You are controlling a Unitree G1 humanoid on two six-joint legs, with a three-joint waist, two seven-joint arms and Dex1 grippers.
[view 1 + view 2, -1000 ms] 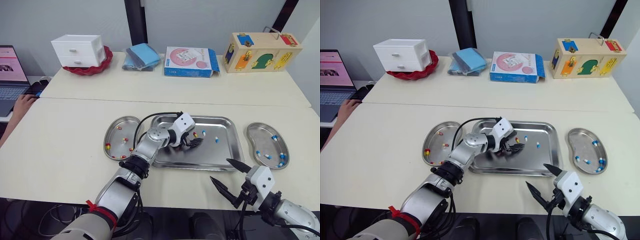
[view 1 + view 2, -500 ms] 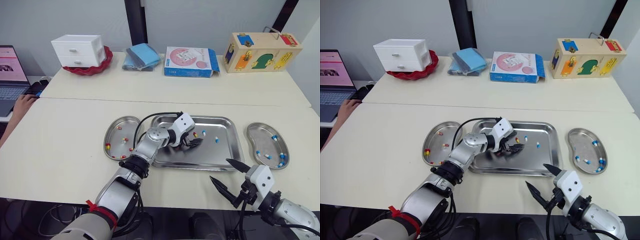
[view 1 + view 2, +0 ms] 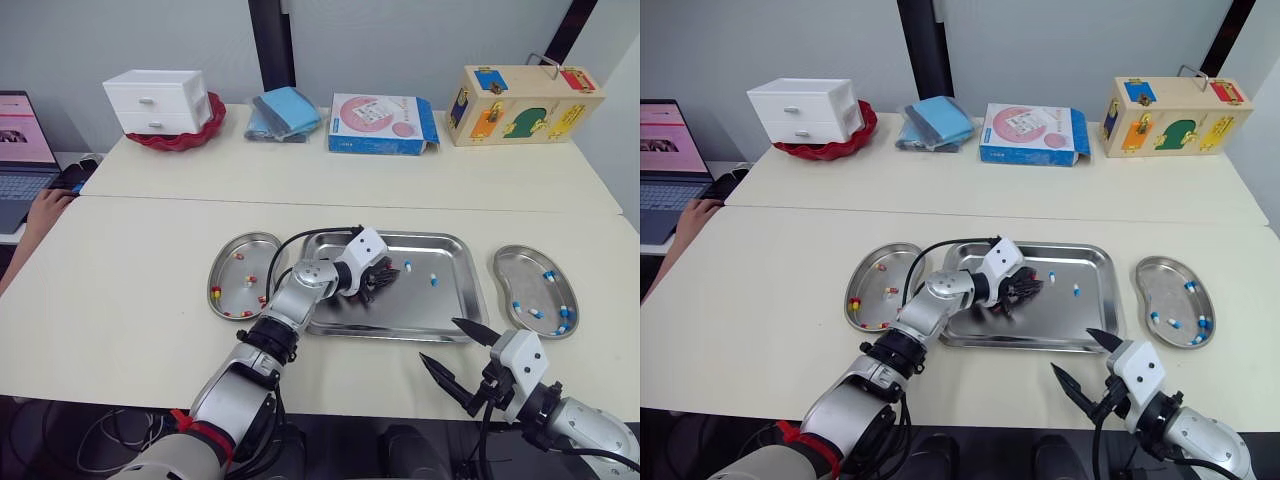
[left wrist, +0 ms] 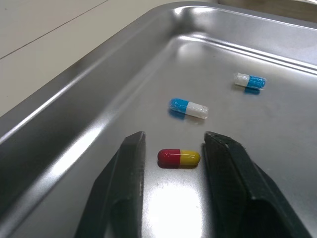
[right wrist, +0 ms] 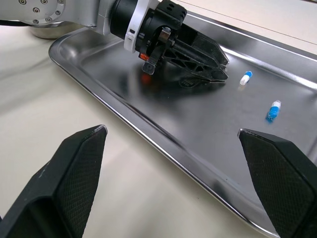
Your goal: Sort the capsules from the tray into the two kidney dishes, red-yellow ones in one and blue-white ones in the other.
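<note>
A red-yellow capsule (image 4: 179, 158) lies on the floor of the steel tray (image 3: 440, 318). My left gripper (image 4: 175, 137) is down over it, one black finger on each side with a thin gap left. Two blue-white capsules (image 4: 188, 108) (image 4: 249, 81) lie just beyond. The left kidney dish (image 3: 231, 262) holds several red-yellow capsules. In the right kidney dish (image 3: 520, 268) are several blue-white ones. My right gripper (image 3: 441, 341) hangs open over the table's near edge, in front of the tray's right corner, with nothing between its fingers.
Along the far table stand a white drawer box (image 3: 156, 101) in a red bowl, blue cloths (image 3: 284, 111), a flat blue-pink box (image 3: 383, 122) and a wooden toy box (image 3: 521, 103). A laptop (image 3: 22, 150) and a person's hand (image 3: 45, 208) are at the far left.
My left gripper's fingers have drawn in closely around the red-yellow capsule in the tray. The right arm has stayed where it was.
</note>
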